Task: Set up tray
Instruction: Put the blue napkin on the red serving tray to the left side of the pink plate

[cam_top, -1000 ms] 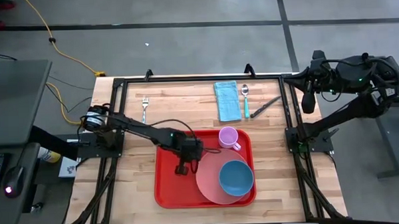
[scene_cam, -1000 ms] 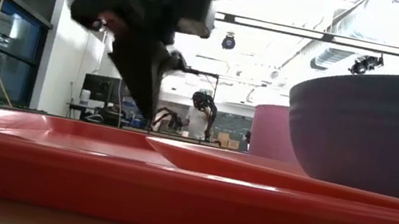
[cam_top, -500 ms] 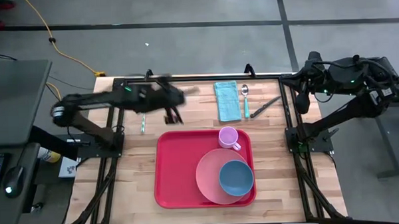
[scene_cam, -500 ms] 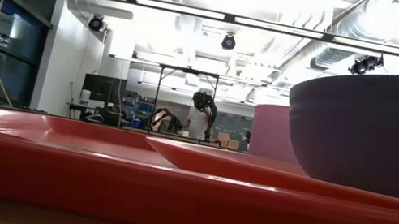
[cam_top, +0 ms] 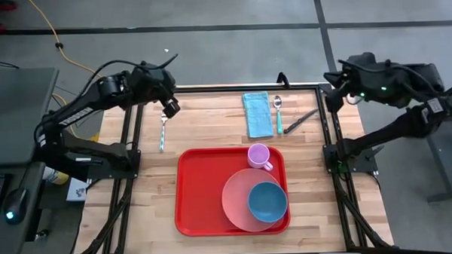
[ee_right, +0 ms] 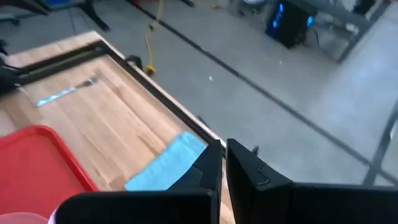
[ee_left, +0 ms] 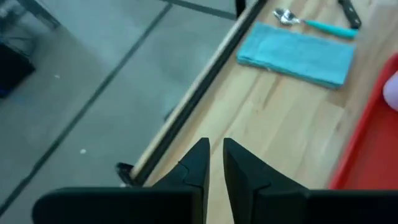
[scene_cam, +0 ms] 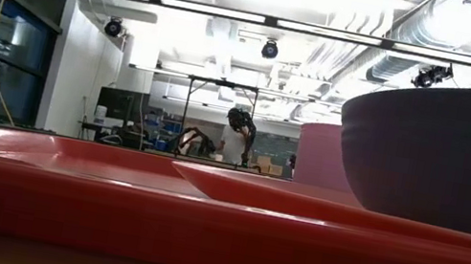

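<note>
tray [cam_top: 198, 196] sits at 6 o'clock on the table, flat, red, low rim. already loaded: pink plate [cam_top: 236, 206] with blue bowl [cam_top: 267, 202] on it, pink cup [cam_top: 259, 154] at the tray's 1 o'clock corner. left to place: fork [cam_top: 163, 128] at 10 o'clock, napkin [cam_top: 256, 113], spoon [cam_top: 277, 112] and knife [cam_top: 300, 120] near 12-1 o'clock. left gripper [cam_top: 169, 108] above the fork's top end, fingers a narrow slit apart, empty. right gripper [cam_top: 329, 102] moving at 2 o'clock, closed, empty.
</note>
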Motion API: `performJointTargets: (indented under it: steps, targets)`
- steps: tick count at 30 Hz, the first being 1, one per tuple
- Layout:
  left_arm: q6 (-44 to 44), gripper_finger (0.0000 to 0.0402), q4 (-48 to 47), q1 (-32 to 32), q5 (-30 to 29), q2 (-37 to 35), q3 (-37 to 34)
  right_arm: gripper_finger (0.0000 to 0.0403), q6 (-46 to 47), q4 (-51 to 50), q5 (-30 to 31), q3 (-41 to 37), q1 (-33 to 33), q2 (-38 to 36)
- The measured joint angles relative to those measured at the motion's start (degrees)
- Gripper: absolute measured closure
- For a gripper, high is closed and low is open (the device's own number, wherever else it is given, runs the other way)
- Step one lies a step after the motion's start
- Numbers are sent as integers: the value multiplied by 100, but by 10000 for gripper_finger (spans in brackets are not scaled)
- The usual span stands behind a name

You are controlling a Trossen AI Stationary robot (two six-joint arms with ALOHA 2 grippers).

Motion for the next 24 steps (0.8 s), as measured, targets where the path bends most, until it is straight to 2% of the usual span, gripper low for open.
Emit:
performJointTargets:
  steps: [6, 13, 17, 24]
  targets:
    - [119, 343, 9, 313, 68, -104, -509, 403, -103, -76, -805, -4, -1062, 369]
    - [570, 361, 154, 685, 394, -786, -711, 403, -454, 422, -1993, -117, -2306, 562]
    - [786, 366, 181, 781, 517, -1198, -741, 403, -638, 1425, -2958, -941, -2978, 552]
    - [992, 366, 156, 772, 923, -1526, -746, 403, -435, 3465, -4319, -3158, -4079, 564]
